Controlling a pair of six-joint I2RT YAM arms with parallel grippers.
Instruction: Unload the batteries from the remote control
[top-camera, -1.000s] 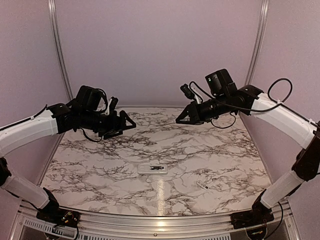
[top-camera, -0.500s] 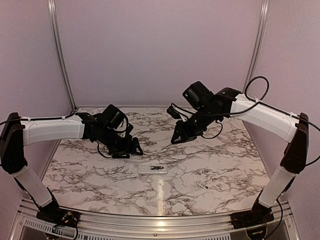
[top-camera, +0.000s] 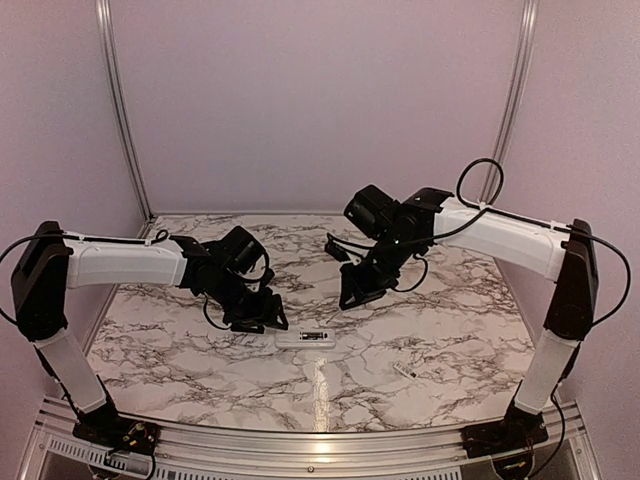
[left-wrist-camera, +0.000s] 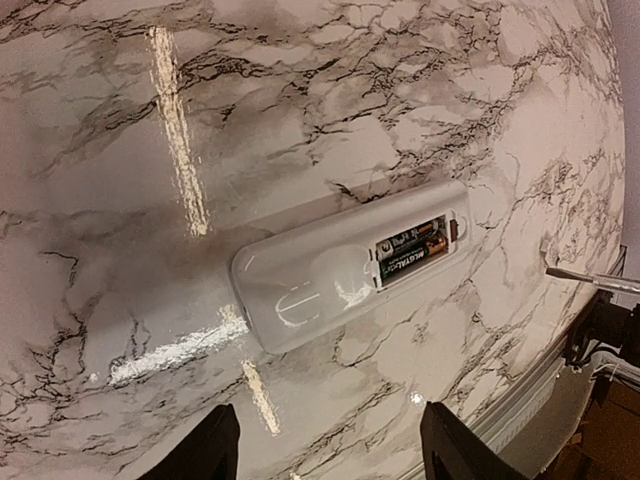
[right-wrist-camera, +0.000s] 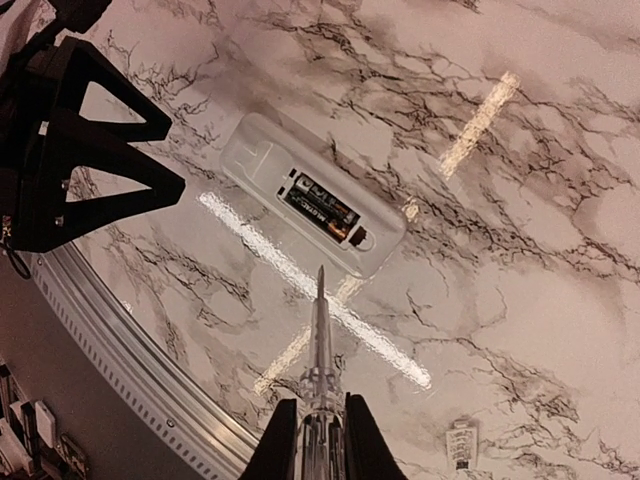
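From the top external view, the remote control (top-camera: 300, 339) is lying flat on the glossy marble-patterned surface (top-camera: 450, 320), near the front centre. Its long axis is running left to right and its open recess is facing up. The left hand (top-camera: 264, 318) is hanging just behind its left end, and the right hand (top-camera: 350, 296) is hovering behind its right end. A small white chip (top-camera: 404, 370) is lying well apart to the right.

In the left wrist view, the remote control is showing as a smooth white plastic bar with rounded corners, slanting from lower left to upper right. The batteries (left-wrist-camera: 412, 248), dark cylinders with a copper band, are sitting lengthwise in the recess at the upper right end. The left hand's two black fingers are standing spread, touching nothing.

In the right wrist view, the remote control is slanting from upper left to lower right, batteries toward the lower right. The right hand is pinching a thin grey rod (right-wrist-camera: 320, 330), fingers pressed together on it. The rod's tip is pointing at the remote's near long edge, just short of it.
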